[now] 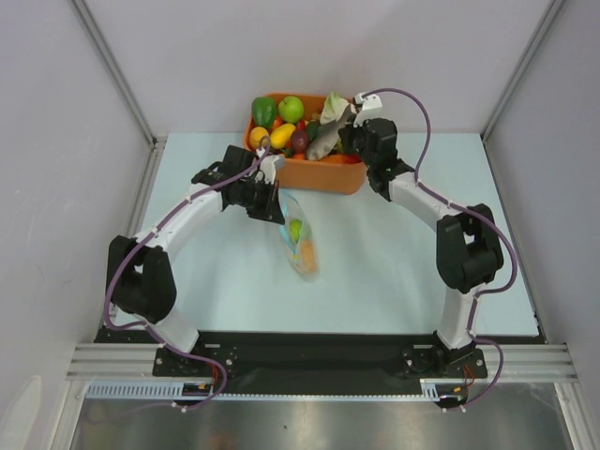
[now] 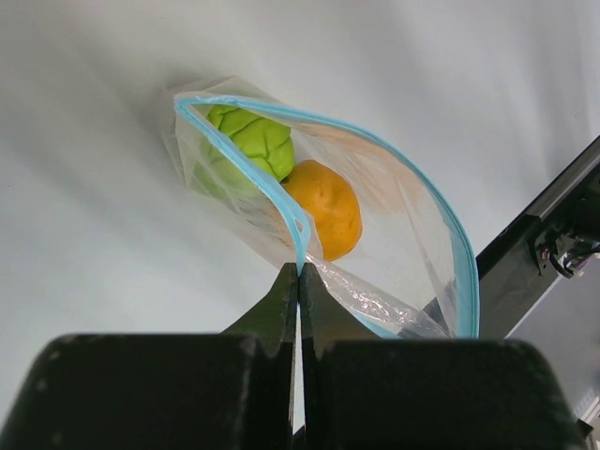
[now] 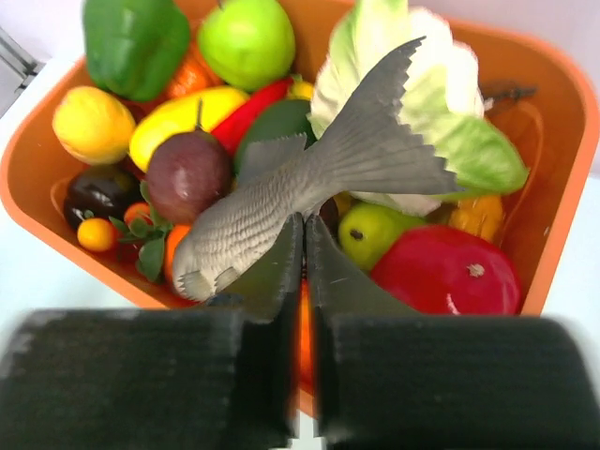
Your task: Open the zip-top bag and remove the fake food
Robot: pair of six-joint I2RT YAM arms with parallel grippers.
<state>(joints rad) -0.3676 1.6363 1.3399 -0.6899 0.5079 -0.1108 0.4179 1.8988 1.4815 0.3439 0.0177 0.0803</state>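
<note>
The zip-top bag (image 1: 300,239) is held up over the table in front of the orange tub, its light-blue zip strip (image 2: 281,192) spread open. Inside it are the lime-green fruit (image 2: 248,141) and the orange-yellow fruit (image 2: 323,206). My left gripper (image 2: 300,272) is shut on the zip strip at the bag's mouth; in the top view it (image 1: 277,202) is at the bag's upper end. My right gripper (image 3: 304,220) is shut on the belly edge of the grey fish (image 3: 272,206) and holds it over the tub; the top view shows the fish (image 1: 323,139) beside this gripper (image 1: 345,127).
The orange tub (image 1: 323,175) stands at the back of the table, full of toy produce: a cauliflower (image 3: 422,103), a green apple (image 3: 246,39), a purple fruit (image 3: 187,173), a red fruit (image 3: 445,272). Cage posts stand at both back corners.
</note>
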